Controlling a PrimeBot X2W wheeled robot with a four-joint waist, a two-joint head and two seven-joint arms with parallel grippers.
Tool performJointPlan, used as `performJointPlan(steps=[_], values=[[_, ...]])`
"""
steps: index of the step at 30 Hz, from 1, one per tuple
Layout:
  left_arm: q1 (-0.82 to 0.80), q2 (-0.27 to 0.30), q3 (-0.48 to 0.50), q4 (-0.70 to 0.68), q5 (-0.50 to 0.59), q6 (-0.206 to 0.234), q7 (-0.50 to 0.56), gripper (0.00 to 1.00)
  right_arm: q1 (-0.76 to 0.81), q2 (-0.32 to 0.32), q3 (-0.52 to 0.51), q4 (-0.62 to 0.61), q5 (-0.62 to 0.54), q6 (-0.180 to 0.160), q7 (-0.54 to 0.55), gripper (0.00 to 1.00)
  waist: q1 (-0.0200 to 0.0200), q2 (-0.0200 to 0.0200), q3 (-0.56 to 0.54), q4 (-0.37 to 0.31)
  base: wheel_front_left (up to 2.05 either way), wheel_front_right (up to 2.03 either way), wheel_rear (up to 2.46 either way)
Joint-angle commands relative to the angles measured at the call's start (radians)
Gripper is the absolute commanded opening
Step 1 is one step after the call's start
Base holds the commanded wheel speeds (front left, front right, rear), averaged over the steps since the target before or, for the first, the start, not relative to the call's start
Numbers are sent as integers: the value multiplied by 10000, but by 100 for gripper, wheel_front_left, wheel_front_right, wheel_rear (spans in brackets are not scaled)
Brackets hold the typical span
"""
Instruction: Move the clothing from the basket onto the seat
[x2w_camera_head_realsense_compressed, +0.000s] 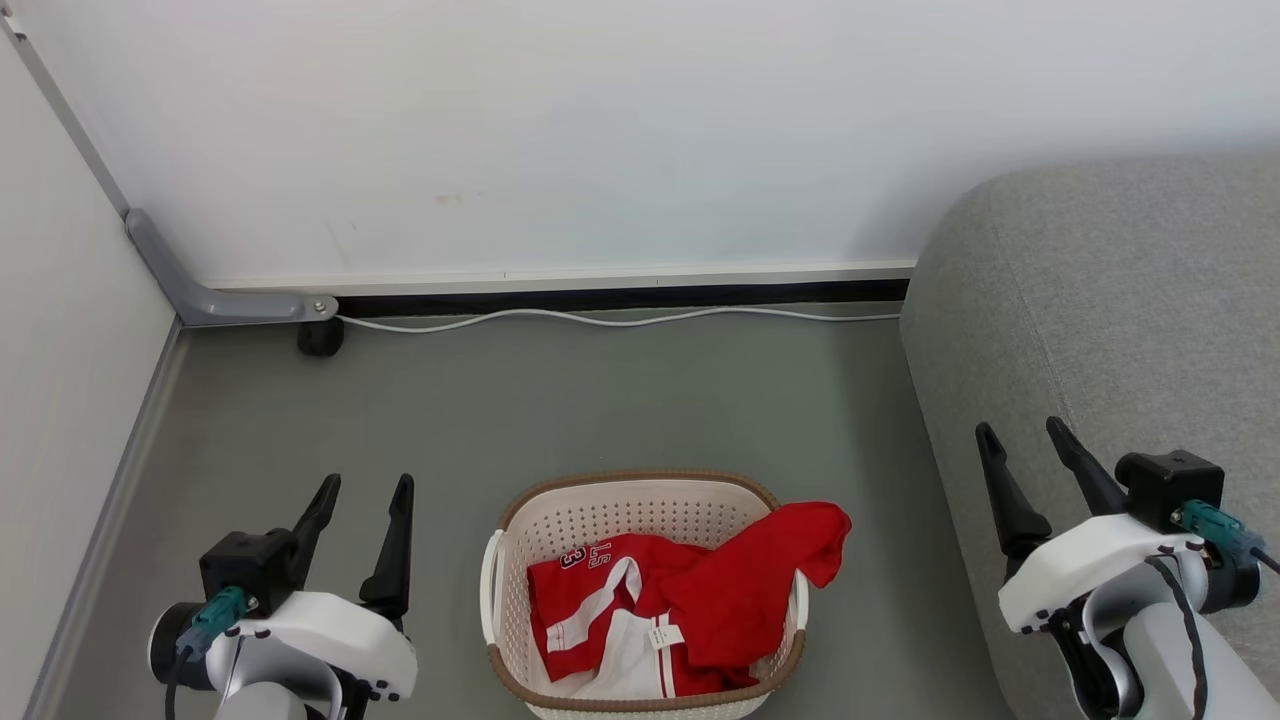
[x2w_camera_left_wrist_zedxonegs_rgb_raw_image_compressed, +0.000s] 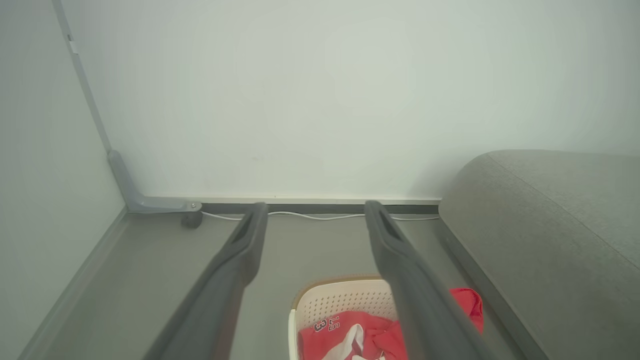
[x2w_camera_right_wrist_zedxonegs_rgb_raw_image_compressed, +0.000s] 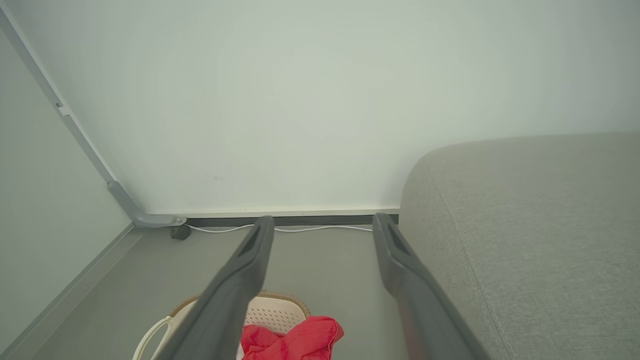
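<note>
Your arms hang on either side of the laundry basket (x2w_camera_head_realsense_compressed: 640, 480), which stands on the grey floor (x2w_camera_head_realsense_compressed: 600, 400) just left of the grey sofa (x2w_camera_head_realsense_compressed: 1100, 300). Your left gripper (x2w_camera_head_realsense_compressed: 367, 482) has its two fingers spread apart and holds nothing. Your right gripper (x2w_camera_head_realsense_compressed: 1020, 426), in front of the sofa's near edge, is likewise spread and empty. All the red sports clothing (x2w_camera_head_realsense_compressed: 700, 600) lies in the basket. One plain red fold is draped over the right rim toward the sofa, and a white-striped piece bearing a number 3 lies beneath it.

The step in hand looks like the first reach. The right arm seems the better choice, since it sits on the sofa side. Bring it down over the draped fold so the fingers straddle a thick bunch of cloth rather than a single edge. Close well above the perforated bottom so you don't pinch plastic. Lift straight up until the cloth clears the rim, because the light basket may tip or drag if something snags. If it does, steady the white left handle (x2w_camera_head_realsense_compressed: 490, 590) with the left gripper.
</note>
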Motion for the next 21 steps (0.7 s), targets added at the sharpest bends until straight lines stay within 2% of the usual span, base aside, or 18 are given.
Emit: performJointPlan(steps=[1, 14, 21], values=[[-579, 199, 304, -199, 271, -61, -151, 100, -437, -138, 137, -180, -267, 68, -179, 100, 0, 0, -2, 2, 0, 0, 0], [-713, 100, 806, 45, 1769, -33, -533, 100, -619, -68, -519, 112, -1943, 73, -560, 100, 0, 0, -11, -32, 0, 0, 0], [-722, -51, 1130, 161, 1818, -33, -546, 100, -593, 69, -903, 103, -2154, 73, -573, 100, 0, 0, 32, -34, 0, 0, 0]])
